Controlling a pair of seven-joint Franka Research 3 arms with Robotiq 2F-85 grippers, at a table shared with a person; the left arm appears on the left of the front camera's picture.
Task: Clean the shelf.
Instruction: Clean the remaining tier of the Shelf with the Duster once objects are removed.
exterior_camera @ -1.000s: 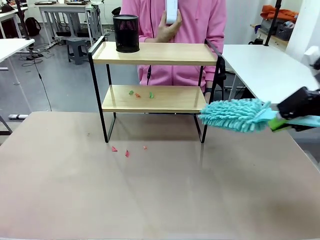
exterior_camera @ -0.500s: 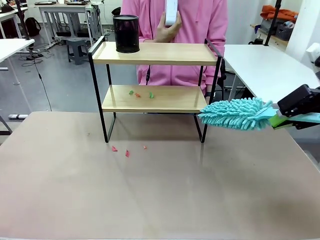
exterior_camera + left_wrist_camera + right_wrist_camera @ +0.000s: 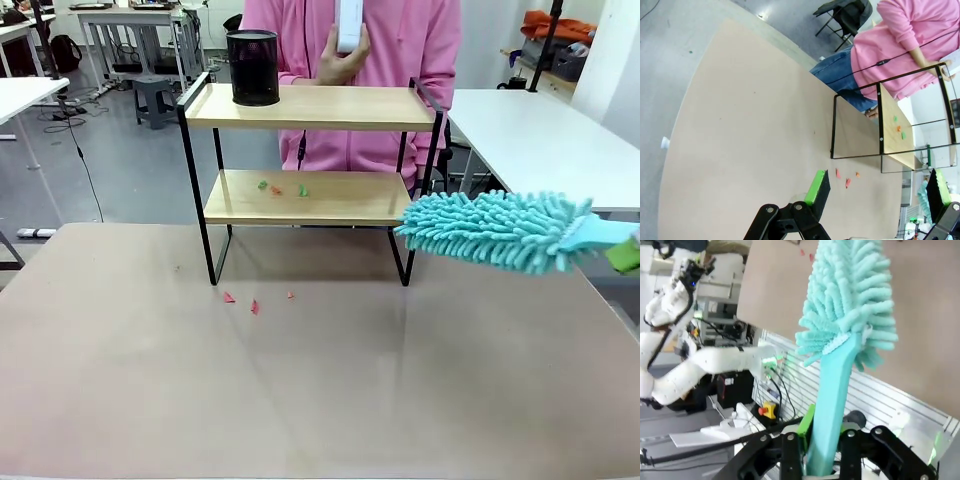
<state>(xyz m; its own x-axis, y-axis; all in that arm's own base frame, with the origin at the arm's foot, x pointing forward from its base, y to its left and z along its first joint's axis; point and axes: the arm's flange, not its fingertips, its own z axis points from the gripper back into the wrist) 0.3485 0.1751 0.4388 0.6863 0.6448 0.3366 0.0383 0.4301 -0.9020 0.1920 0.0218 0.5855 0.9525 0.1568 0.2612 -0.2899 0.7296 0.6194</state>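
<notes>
The shelf (image 3: 310,107) stands mid-table, seen side-on as the shelf (image 3: 896,136) in the left wrist view. Green and orange scraps (image 3: 278,188) lie on its lower board, and a black mesh cup (image 3: 252,67) sits at the left of the top board. A fluffy teal duster (image 3: 497,230) hovers level with the lower board's right end, its tip by the right frame post. My right gripper (image 3: 827,440) is shut on the duster's handle; a green pad (image 3: 627,257) of it shows at the picture's right edge. My left gripper (image 3: 877,192) hangs open above the table with nothing held.
Red scraps (image 3: 253,303) lie on the table in front of the shelf's left legs. A person in a pink top stands behind the shelf, holding a white object (image 3: 348,25) above the top board. A white table (image 3: 540,135) stands at the right.
My right gripper has pulled back to the right edge of the front view, and the duster has levelled and risen slightly. The person's hand with the white object stayed at about the same height.
</notes>
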